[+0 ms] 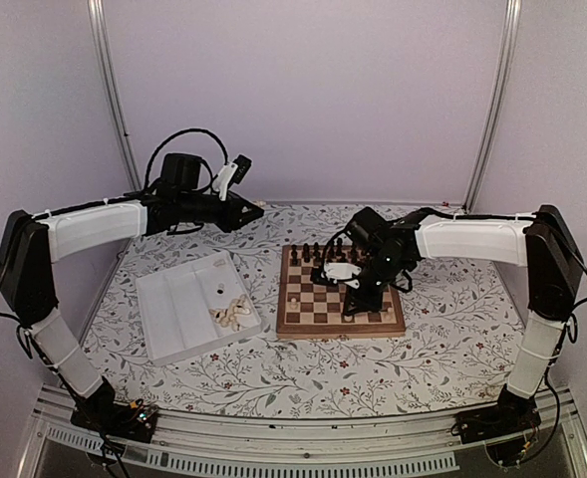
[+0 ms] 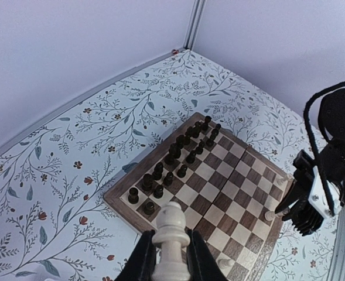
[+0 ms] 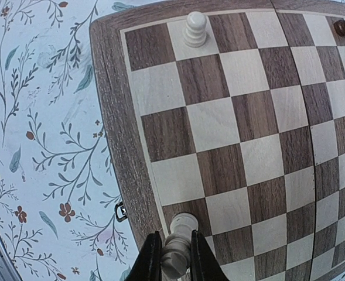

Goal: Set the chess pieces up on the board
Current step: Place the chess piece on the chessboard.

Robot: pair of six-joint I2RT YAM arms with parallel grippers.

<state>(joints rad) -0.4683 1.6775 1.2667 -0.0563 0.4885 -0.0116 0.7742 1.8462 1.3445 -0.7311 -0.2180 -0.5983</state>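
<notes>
Dark chessmen [image 2: 178,153] crowding board's [image 2: 242,193] far rows

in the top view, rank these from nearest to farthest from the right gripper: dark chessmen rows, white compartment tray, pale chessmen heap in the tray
1. Dark brown-black chessmen rows, on the board's far side, just behind the right gripper.
2. Pale cream chessmen heap, tray's right compartment.
3. White compartment tray, farther left.

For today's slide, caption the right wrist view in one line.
Right jaws set a pale chess piece on the board's edge row.
</notes>
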